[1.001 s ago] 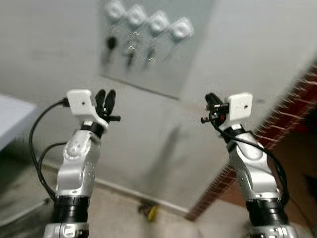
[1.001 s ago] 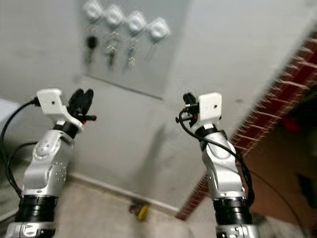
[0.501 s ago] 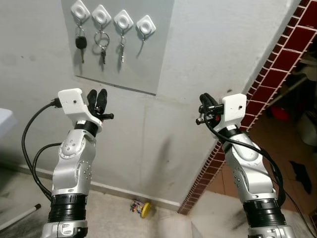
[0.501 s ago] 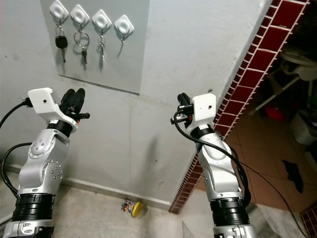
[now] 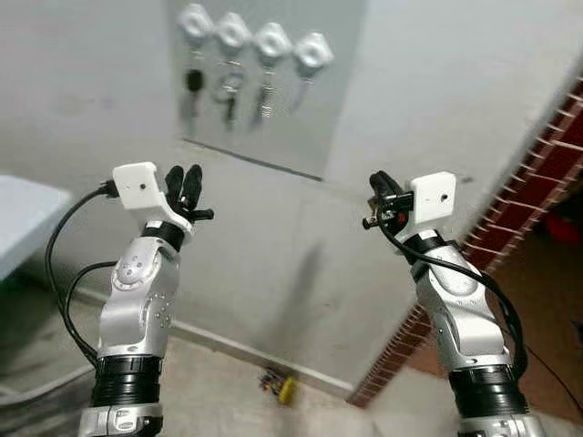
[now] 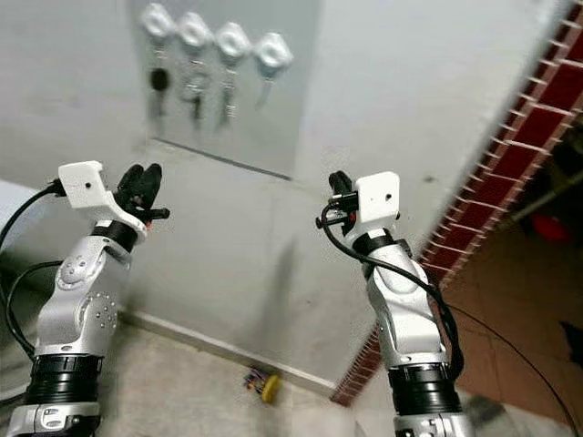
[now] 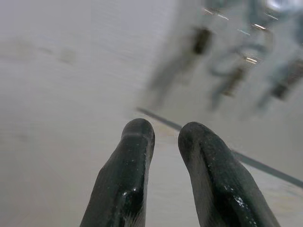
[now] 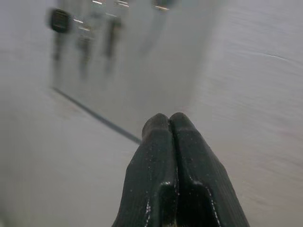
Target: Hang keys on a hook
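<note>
Keys (image 5: 228, 89) hang from white hooks (image 5: 254, 41) at upper centre, the rightmost hook apparently bare; left pincer (image 5: 187, 182), slightly spread, and right pincer (image 5: 381, 196), pressed together, hover empty below, seemingly poised between steps.

Four hooks (image 5: 256, 41), three key sets (image 5: 228, 91).

Grey wall (image 5: 428, 91) straight ahead, plain and a bit blurry. A darker grey panel (image 5: 273, 118) set on it. Red brick tiles (image 6: 510, 182) with pale lines running down the right edge. Pale floor (image 5: 219, 391) below, with a small yellow thing (image 5: 286, 390) lying by the wall. A light grey surface (image 5: 23, 223) far left.
</note>
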Robot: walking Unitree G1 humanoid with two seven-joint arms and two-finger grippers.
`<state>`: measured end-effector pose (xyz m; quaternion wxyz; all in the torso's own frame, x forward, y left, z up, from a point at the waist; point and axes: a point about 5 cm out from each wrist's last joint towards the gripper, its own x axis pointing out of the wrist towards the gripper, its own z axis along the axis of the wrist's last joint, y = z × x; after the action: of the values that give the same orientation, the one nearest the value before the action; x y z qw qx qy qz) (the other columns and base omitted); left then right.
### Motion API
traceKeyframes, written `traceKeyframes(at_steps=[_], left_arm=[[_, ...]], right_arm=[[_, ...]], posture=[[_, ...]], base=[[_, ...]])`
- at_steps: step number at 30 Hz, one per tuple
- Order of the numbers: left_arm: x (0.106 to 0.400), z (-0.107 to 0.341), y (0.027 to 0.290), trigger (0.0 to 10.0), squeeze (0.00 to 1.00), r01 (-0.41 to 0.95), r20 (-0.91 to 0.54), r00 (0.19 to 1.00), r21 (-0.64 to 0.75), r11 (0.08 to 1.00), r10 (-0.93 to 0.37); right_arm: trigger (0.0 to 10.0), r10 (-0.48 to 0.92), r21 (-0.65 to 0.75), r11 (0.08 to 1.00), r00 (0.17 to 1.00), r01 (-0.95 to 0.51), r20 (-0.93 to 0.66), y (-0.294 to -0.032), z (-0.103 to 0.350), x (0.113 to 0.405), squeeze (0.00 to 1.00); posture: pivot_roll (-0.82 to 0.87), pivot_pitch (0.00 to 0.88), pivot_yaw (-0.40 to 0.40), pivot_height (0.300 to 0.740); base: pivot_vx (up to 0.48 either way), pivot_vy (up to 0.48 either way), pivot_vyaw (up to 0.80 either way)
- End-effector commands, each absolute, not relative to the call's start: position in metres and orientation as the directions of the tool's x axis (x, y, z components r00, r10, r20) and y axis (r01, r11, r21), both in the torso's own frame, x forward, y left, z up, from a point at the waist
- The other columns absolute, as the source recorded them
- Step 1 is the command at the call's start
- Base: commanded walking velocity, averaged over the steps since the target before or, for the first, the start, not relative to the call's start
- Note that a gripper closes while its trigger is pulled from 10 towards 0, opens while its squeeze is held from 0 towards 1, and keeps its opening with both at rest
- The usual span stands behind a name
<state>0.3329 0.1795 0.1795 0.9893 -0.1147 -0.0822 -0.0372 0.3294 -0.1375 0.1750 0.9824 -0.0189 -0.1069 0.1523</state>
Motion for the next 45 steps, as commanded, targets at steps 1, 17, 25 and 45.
traceKeyframes(at_steps=[1,17,25,45], left_arm=[[0.334,0.186,0.173,10.0,0.00,0.113,0.185,0.980,-0.226,0.968,-0.072],[0.335,0.187,0.173,10.0,0.00,0.106,0.184,0.981,-0.214,0.971,-0.067],[0.334,0.187,0.169,10.0,0.00,0.122,0.175,0.981,-0.211,0.970,-0.085],[0.338,0.183,0.163,10.0,0.00,0.162,0.119,0.983,-0.166,0.973,-0.143]], right_arm=[[10.0,0.283,-0.079,0.959,0.932,-0.272,0.227,-0.143,0.181,0.329,0.00],[10.0,0.288,-0.081,0.958,0.930,-0.276,0.227,-0.141,0.180,0.328,0.00],[10.0,0.289,-0.083,0.957,0.930,-0.278,0.226,-0.141,0.180,0.328,0.00],[10.0,0.248,-0.053,0.969,0.947,-0.243,0.204,-0.146,0.173,0.327,0.00]], posture=[[-0.01,0.012,-0.116,0.740],[-0.01,0.018,-0.111,0.740],[-0.01,0.014,-0.113,0.740],[-0.01,0.000,-0.104,0.740]], base=[[0.000,0.476,0.00],[0.000,0.209,0.00],[0.000,0.000,0.00],[0.089,0.000,0.00]])
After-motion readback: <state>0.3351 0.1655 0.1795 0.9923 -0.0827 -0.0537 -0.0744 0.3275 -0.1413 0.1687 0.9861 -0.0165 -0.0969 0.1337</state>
